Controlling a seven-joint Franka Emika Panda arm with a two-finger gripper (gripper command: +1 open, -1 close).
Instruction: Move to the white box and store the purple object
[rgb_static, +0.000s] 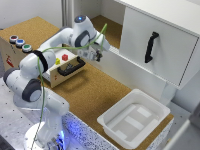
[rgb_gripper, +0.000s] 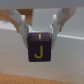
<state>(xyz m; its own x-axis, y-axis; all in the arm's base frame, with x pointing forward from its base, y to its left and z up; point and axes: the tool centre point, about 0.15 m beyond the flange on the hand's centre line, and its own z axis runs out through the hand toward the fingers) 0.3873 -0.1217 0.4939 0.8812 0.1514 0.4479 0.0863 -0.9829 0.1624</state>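
Note:
My gripper (rgb_static: 97, 52) hangs above the cork table, just past the wooden box, in the upper middle of the exterior view. In the wrist view the gripper (rgb_gripper: 39, 40) is shut on a purple cube (rgb_gripper: 39, 47) with a yellow letter J on its face; the fingers (rgb_gripper: 23, 27) clamp its two sides. The cube is hard to make out in the exterior view. The white box (rgb_static: 132, 118), a shallow translucent plastic bin with a wide rim, sits at the lower right of the exterior view, well away from the gripper.
A wooden box (rgb_static: 62, 65) with a black-handled drawer holds a red block (rgb_static: 65, 57) and a yellow block (rgb_static: 57, 61). A big white cabinet (rgb_static: 155, 42) with a black handle (rgb_static: 151, 46) stands on the exterior view's right. A wooden panel with three buttons (rgb_static: 20, 43) is at left.

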